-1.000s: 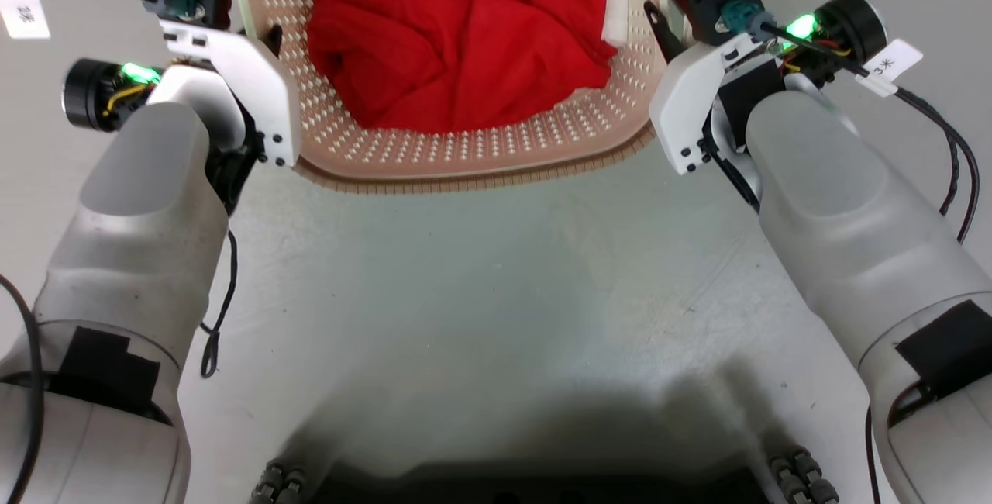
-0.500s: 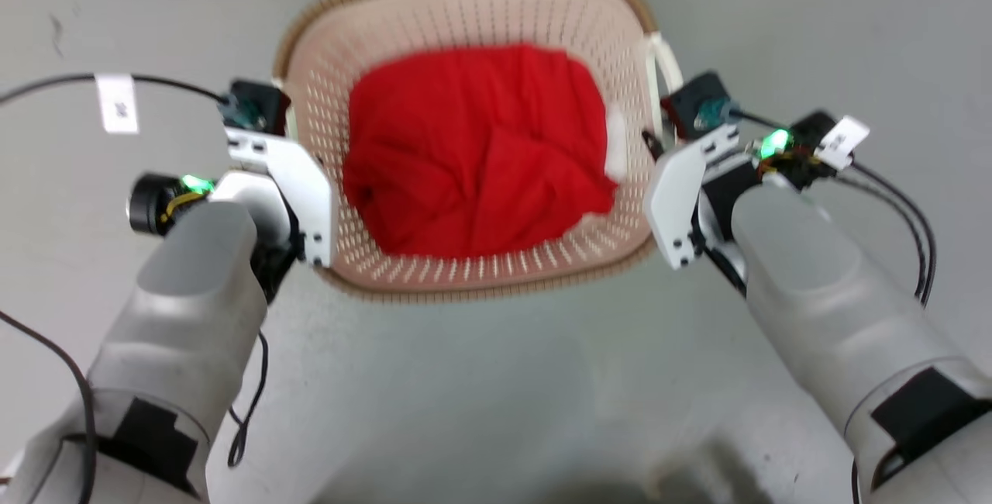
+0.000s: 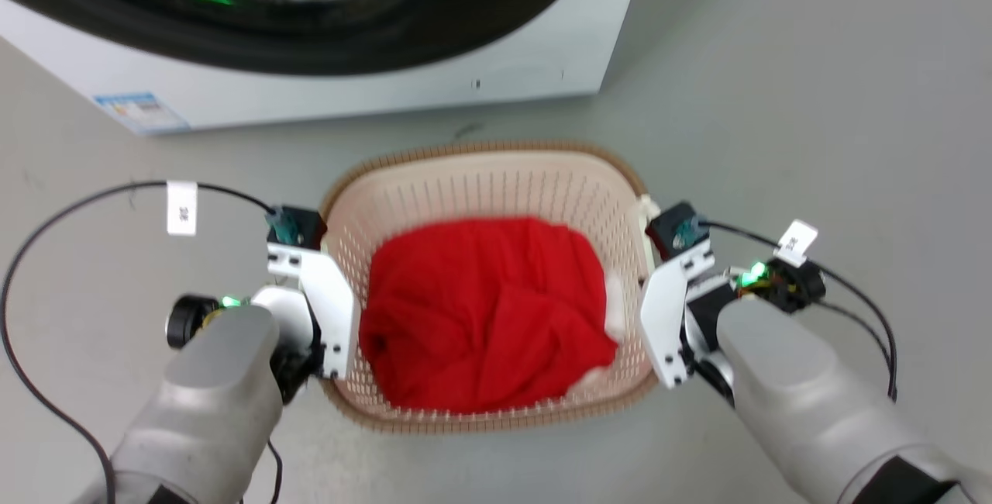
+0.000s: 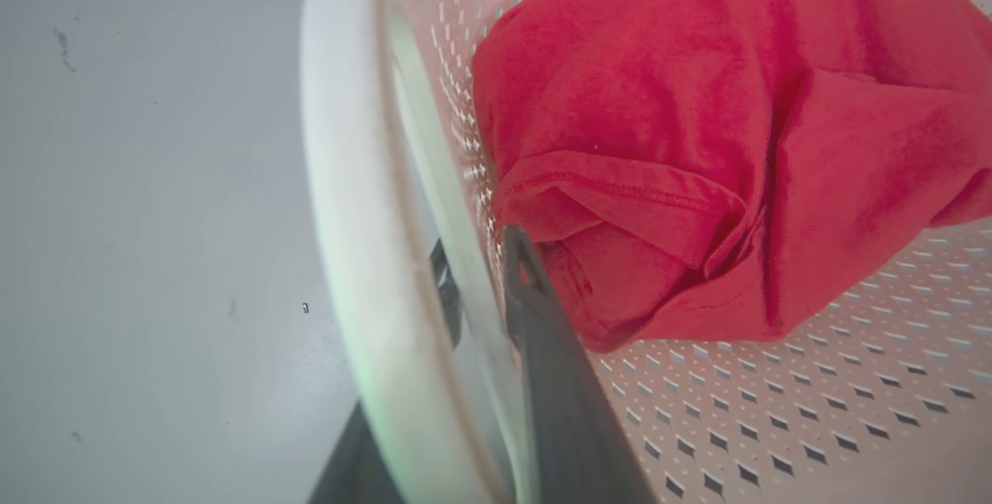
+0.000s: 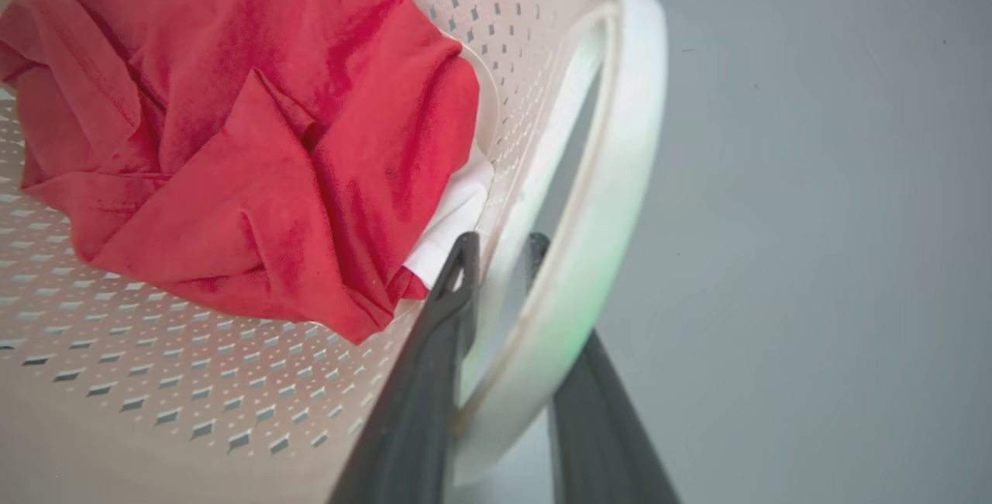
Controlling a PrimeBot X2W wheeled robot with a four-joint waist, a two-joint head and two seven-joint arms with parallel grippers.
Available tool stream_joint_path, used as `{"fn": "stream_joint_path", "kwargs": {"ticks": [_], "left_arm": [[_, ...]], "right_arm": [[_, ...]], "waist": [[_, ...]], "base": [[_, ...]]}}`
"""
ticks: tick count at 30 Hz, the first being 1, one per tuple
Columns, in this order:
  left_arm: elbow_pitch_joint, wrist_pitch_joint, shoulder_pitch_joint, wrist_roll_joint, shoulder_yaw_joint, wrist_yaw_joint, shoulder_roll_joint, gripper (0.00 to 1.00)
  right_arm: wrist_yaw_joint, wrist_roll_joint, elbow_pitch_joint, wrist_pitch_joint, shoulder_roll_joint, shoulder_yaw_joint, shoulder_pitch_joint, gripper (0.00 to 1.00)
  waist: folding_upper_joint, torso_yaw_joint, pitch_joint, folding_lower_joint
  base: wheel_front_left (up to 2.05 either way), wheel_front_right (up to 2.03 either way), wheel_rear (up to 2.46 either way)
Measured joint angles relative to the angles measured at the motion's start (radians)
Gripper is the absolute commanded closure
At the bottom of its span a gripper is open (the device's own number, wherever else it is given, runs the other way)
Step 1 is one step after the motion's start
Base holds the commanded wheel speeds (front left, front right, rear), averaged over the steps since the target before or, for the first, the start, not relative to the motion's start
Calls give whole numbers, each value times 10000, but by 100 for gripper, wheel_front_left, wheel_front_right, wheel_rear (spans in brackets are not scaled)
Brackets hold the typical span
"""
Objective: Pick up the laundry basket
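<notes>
Left gripper (image 4: 480,267) is seen clamped across the left wall of the laundry basket (image 3: 488,170) — one finger inside, one outside by the white handle (image 4: 341,178). Right gripper (image 5: 500,248) is closed likewise on the opposite wall. The basket is held between both arms, just before the washing machine (image 3: 387,77) — a red cloth (image 3: 484,310) is bunched inside. Whether it is off the floor (image 3: 775,101) cannot be told.
</notes>
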Motion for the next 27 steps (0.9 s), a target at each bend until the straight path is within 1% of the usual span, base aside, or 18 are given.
{"fn": "stream_joint_path", "kwargs": {"ticks": [8,18,22,27], "left_arm": [[-182,391,913,-851,-786,2,102,100],[-136,468,1894,-1655,-1570,2,-10,100],[-115,464,2128,-1904,-1816,2,-67,100],[-98,372,2219,-2165,-2086,4,-65,100]], "right_arm": [[0,943,-357,616,-151,746,1025,100],[-2,1977,-639,976,-420,1655,2151,100],[0,2320,-675,1018,-518,1954,2424,100],[-2,2650,-692,1012,-564,2282,2517,100]], "waist": [[0,-113,-1572,-1],[0,-119,-3268,-2],[1,-71,-3806,-2],[1,-11,-4136,-1]], "base": [[0,0,0],[0,0,0],[0,0,0],[0,0,0]]}}
